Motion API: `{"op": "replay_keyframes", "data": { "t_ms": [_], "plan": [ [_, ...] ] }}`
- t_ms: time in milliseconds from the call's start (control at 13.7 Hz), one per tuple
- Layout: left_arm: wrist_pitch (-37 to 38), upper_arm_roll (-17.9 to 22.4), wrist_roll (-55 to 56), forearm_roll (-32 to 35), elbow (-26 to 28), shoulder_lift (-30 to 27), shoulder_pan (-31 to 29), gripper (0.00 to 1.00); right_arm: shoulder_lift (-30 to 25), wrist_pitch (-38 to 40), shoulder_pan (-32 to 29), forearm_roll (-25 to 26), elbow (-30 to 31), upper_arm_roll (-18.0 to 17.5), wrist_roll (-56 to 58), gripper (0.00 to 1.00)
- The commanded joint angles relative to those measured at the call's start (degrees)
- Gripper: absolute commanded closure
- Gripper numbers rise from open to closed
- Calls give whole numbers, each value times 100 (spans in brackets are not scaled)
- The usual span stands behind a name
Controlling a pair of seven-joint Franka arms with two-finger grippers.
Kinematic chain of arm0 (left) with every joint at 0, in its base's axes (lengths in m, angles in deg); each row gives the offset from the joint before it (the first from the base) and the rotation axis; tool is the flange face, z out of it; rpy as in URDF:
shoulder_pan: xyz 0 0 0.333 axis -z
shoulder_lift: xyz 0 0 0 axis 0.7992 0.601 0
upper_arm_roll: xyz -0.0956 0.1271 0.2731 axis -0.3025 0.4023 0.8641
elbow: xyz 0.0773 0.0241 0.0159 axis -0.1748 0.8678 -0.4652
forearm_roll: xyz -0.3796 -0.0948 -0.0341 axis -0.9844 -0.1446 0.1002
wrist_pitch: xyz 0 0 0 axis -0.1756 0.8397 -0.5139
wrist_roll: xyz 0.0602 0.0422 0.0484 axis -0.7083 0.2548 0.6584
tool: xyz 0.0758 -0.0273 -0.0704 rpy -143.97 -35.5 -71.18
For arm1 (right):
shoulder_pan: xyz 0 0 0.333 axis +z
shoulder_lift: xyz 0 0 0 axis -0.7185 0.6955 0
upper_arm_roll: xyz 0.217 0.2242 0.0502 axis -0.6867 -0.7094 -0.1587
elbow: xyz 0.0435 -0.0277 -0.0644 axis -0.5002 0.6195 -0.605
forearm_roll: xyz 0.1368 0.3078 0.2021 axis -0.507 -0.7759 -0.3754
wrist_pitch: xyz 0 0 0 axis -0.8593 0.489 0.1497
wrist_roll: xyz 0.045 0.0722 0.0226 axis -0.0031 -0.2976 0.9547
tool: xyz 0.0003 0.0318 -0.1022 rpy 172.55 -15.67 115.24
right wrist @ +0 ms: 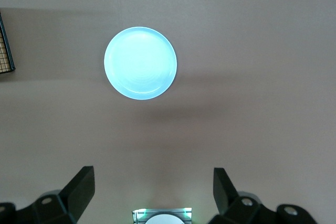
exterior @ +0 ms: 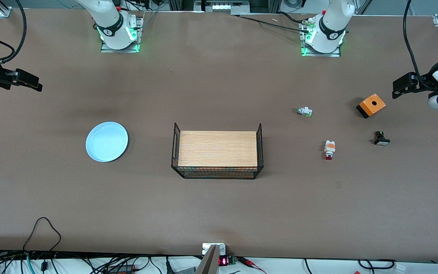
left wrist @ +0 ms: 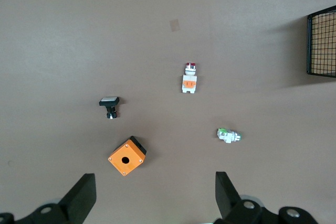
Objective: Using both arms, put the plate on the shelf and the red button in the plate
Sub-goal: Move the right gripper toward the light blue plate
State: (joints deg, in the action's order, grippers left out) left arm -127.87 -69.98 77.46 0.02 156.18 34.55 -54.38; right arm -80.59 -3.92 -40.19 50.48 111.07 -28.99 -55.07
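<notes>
The pale light-blue plate lies flat on the table toward the right arm's end; it also shows in the right wrist view. The red button, white with an orange block and a red tip, lies on the table toward the left arm's end, and shows in the left wrist view. My left gripper hangs open and empty high over the table's end beside the orange box. My right gripper hangs open and empty high over the other end, apart from the plate.
A black wire basket with a wooden board in it stands mid-table. Near the red button lie an orange box with a black hole, a white part with a green tip and a small black part with a white cap.
</notes>
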Motion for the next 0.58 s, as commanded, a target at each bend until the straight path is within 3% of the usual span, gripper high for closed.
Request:
{"op": "replay_keyframes", "data": {
  "t_ms": [0, 291, 510],
  "plan": [
    [43, -21, -95, -105, -15, 15, -35, 0, -80, 47, 41, -9, 48, 26, -1, 0],
    [25, -29, -87, -70, -49, 85, 53, 0, 25, -32, 102, 44, 39, 17, 16, 0],
    [95, -29, -87, -61, -49, 7, 18, 0, 639, -583, 102, 157, 83, 8, 86, 0]
  ]
}}
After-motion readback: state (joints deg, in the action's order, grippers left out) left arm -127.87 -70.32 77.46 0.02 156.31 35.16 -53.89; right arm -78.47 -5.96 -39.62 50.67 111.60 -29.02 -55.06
